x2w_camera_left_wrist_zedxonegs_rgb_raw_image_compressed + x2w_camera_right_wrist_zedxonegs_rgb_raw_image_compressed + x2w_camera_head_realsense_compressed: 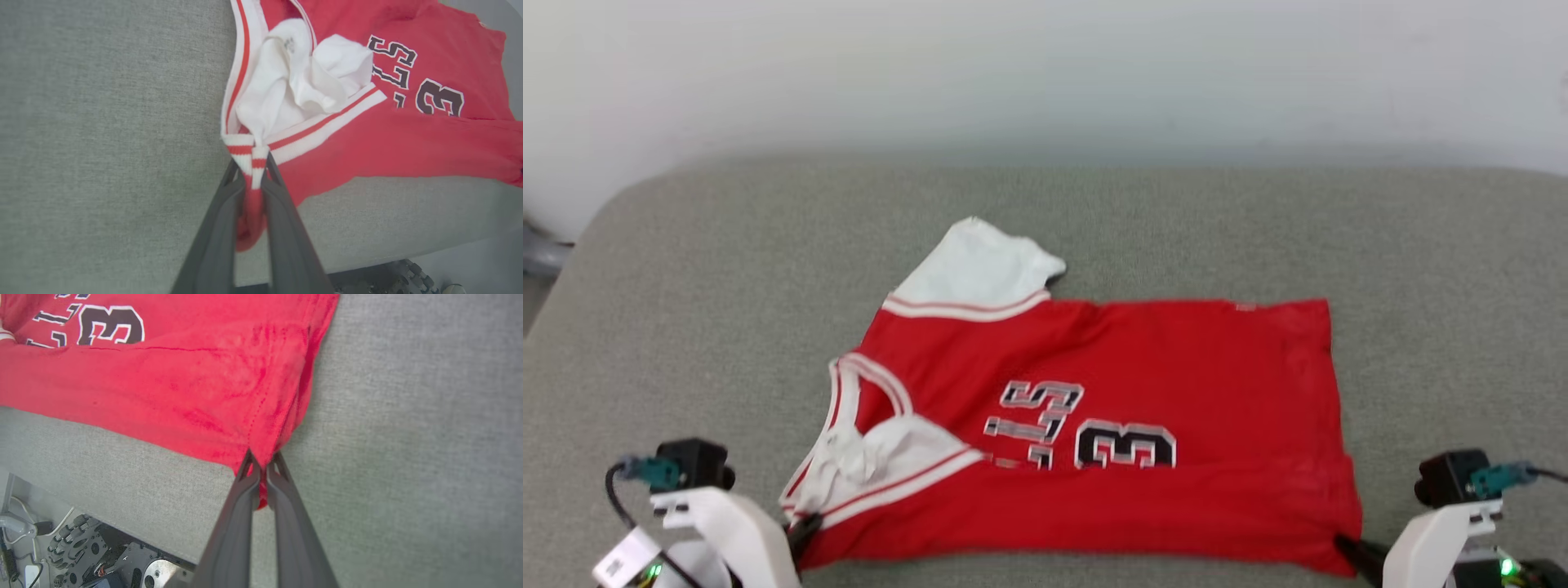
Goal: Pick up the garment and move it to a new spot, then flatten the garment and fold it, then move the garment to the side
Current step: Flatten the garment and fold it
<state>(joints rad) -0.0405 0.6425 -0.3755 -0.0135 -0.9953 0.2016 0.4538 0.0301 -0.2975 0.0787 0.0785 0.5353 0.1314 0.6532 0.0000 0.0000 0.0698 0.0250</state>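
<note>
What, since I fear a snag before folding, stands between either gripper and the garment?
Nothing visible does. The left gripper is shut directly on striped trim at one near corner of the garment, and the right gripper is shut on the red hem corner at the other.

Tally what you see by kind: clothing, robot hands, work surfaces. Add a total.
Clothing: 1, the red shirt
Robot hands: 2, the left hand and the right hand, each clamped on a near corner of the shirt
Work surfaces: 1, the grey surface
Total: 4
</note>
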